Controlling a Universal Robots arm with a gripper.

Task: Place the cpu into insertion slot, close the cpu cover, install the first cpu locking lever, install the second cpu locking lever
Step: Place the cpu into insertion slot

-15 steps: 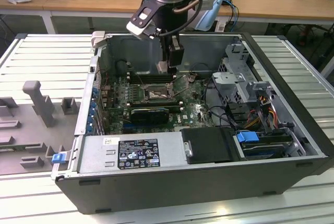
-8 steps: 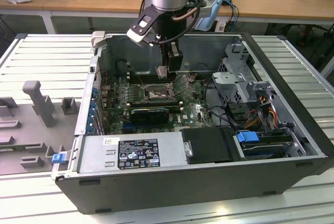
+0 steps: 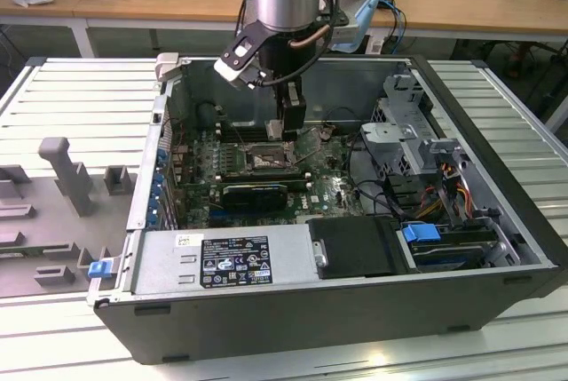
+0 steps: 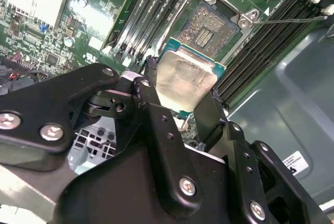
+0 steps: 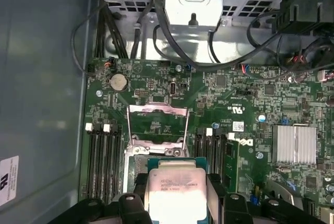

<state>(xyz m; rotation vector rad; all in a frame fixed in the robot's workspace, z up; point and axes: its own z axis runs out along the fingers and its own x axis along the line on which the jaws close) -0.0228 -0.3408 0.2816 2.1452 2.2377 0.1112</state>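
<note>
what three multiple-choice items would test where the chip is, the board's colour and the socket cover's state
1. Where is the pale silver square cpu? A on the table outside the case; B held in the jaws by the square silvery-framed insertion slot; C seated in that slot.
2. What colour is the flat circuit board? A blue; B green; C red.
3. How is the thin silvery metal cpu cover? A shut; B swung open; C bent in half.
Key: 1 B, the jaws pinch its edges; 2 B, green shows all around the slot; 3 B, the slot's contacts lie bare.
</note>
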